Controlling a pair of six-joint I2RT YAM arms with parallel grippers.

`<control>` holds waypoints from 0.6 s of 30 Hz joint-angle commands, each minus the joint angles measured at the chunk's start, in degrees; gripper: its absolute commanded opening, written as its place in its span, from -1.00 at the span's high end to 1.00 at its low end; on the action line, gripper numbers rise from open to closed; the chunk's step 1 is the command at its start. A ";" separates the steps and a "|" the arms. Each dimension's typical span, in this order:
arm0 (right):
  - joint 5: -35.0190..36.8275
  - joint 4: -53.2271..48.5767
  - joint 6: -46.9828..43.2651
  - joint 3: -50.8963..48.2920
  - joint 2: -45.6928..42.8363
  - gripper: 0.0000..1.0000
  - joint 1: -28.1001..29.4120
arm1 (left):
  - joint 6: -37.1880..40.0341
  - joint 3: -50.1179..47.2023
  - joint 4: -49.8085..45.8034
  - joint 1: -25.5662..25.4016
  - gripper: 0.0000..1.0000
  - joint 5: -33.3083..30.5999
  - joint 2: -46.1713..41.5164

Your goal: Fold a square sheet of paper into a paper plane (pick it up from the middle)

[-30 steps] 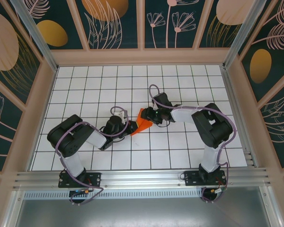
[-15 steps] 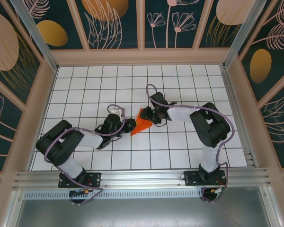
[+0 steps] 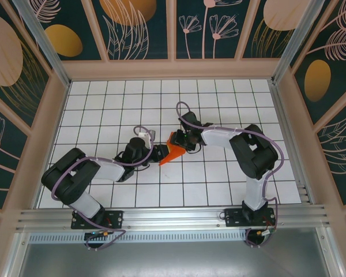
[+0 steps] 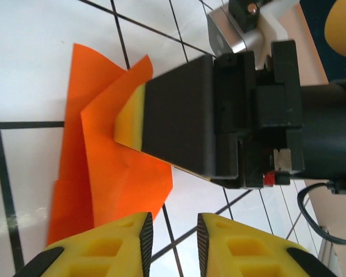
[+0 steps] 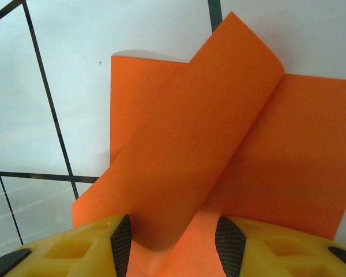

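Looking down from the top external camera, the orange paper lies near the middle of the white gridded table, partly folded, with a narrow point toward the near edge. The left gripper sits just beside the paper's left edge, and the right gripper is on its far right part. Both arms reach in low over the table, and the jaws are too small in this view to judge.

In the left wrist view, the orange paper rests on the table in overlapping layers, one flap lifted a little. The left gripper is slightly parted, with bare table in the narrow gap between its yellow fingers. It holds nothing, and the paper's near corner lies just beside the left finger. The right gripper comes in from the right, its black finger with a yellow tip lying on the paper.

In the right wrist view, the orange paper lies on the table with a wide flap folded diagonally over the flat layer, loosely rounded at its crease. The right gripper stands about half open, the flap's lower end running between its yellow fingers. I cannot tell whether the pads pinch the flap or merely straddle it.
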 commanded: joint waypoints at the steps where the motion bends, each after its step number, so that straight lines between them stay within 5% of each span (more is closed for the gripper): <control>1: 7.33 -7.74 0.87 -1.96 6.28 0.00 -0.51 | 1.20 2.31 -1.43 0.40 0.49 3.45 2.08; 18: 8.29 -9.82 2.14 -1.71 7.29 0.01 -0.61 | 5.68 9.60 -17.02 0.26 0.64 -0.20 5.85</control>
